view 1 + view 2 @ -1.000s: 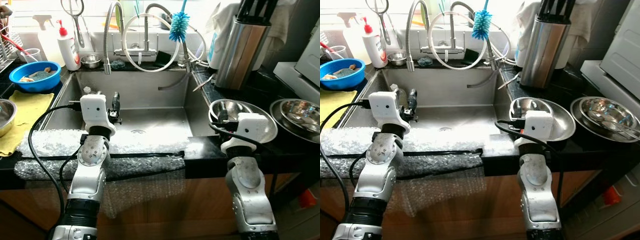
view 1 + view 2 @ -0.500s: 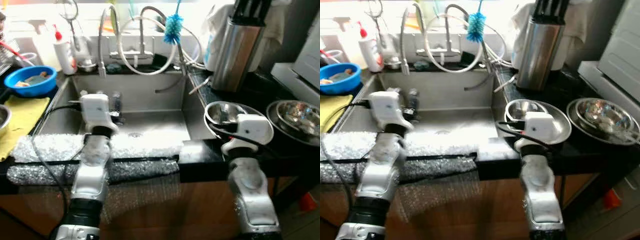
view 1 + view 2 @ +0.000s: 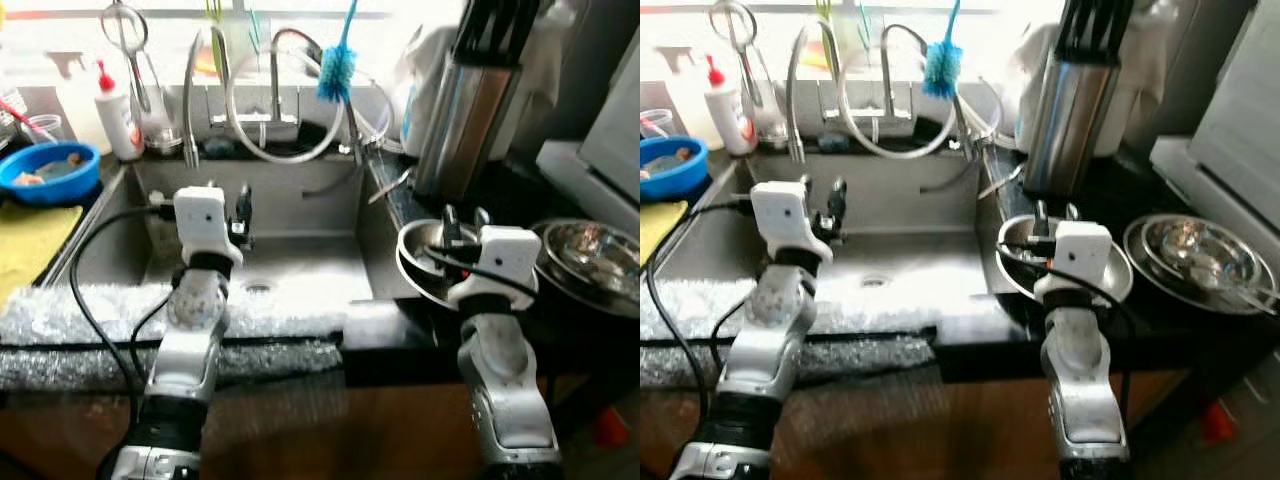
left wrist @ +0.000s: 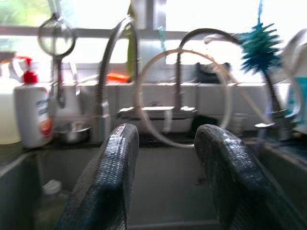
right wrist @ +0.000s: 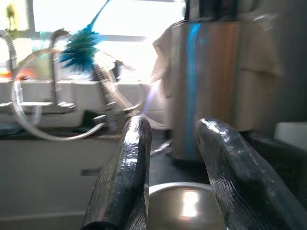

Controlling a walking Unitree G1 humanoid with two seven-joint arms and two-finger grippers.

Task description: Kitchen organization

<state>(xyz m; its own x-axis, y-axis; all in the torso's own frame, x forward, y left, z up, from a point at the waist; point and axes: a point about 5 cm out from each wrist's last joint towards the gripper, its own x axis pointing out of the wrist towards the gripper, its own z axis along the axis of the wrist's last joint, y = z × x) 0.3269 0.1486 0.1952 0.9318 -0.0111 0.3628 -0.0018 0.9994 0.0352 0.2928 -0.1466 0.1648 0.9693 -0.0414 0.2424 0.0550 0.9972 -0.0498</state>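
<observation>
My left gripper (image 3: 232, 205) hovers open over the steel sink (image 3: 300, 262), with nothing between its fingers (image 4: 103, 187). It faces the tap and hoses (image 4: 158, 110) at the back wall. My right gripper (image 3: 465, 217) is open and empty above a steel bowl (image 3: 415, 255) on the dark counter right of the sink. Its fingers (image 5: 127, 177) point toward a tall steel knife holder (image 5: 211, 81). Further right sits a stack of steel bowls (image 3: 592, 258).
Along the counter's front edge runs bubble wrap (image 3: 80, 310). A blue bowl (image 3: 45, 170) and a yellow cloth (image 3: 25, 245) lie left of the sink. By the tap are a white soap bottle (image 3: 113, 100), a small steel bowl (image 4: 72, 132) and a blue bottle brush (image 3: 335, 70).
The whole view has shifted and drawn closer to the sink, so the camera moved. Both grippers stay open, the left over the sink and the right over the bowl.
</observation>
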